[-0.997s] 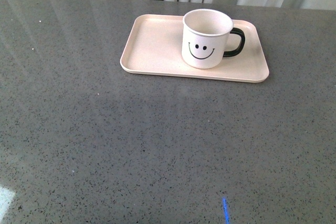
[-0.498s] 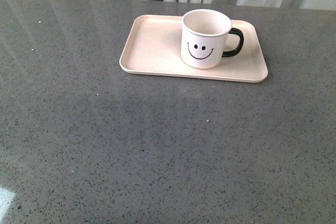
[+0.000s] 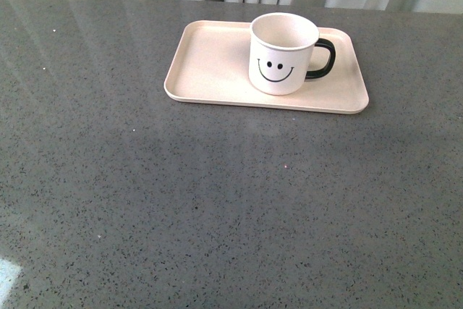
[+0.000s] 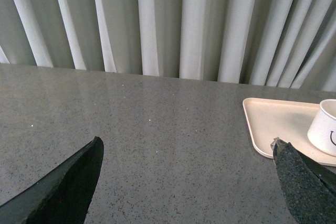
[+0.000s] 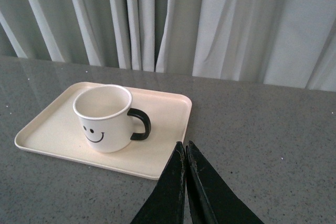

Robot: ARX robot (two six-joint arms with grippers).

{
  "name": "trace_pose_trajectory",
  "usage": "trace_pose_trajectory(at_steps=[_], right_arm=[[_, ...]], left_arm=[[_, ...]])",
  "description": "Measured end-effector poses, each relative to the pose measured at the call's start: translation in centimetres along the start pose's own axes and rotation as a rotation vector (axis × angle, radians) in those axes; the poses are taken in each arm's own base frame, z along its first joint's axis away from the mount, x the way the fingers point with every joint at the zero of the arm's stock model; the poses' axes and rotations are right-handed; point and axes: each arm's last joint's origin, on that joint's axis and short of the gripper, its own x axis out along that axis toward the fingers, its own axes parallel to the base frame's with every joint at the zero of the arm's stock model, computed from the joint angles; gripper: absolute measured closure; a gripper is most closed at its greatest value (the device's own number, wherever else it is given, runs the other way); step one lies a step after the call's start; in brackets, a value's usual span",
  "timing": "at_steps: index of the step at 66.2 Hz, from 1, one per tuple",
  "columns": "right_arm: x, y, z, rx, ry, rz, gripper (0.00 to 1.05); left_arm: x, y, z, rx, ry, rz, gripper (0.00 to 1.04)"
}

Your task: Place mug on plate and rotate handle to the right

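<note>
The smiley-face mug (image 3: 283, 53) is seen upright on the right half of the pink-beige tray (image 3: 210, 63), its black handle (image 3: 322, 58) turned to the right. The left gripper (image 4: 186, 174) is spread wide and empty; the right gripper (image 5: 186, 153) is pressed together, beside the tray.

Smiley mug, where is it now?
In the front view the mug stands upright on the right half of the plate, its handle pointing right.
</note>
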Motion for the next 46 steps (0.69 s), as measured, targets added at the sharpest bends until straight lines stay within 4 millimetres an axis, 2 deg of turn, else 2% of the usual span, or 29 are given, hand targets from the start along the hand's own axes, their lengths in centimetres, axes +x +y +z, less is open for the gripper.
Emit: trace_pose_trajectory(at_steps=[20, 46], right_arm=[[-2.9, 0.0, 0.1, 0.000, -0.006, 0.000, 1.03], [-5.5, 0.0, 0.6, 0.000, -0.025, 0.000, 1.03]], left_arm=[[0.0, 0.0, 0.0, 0.000, 0.000, 0.000, 0.09], [0.0, 0.0, 0.0, 0.000, 0.000, 0.000, 0.09]])
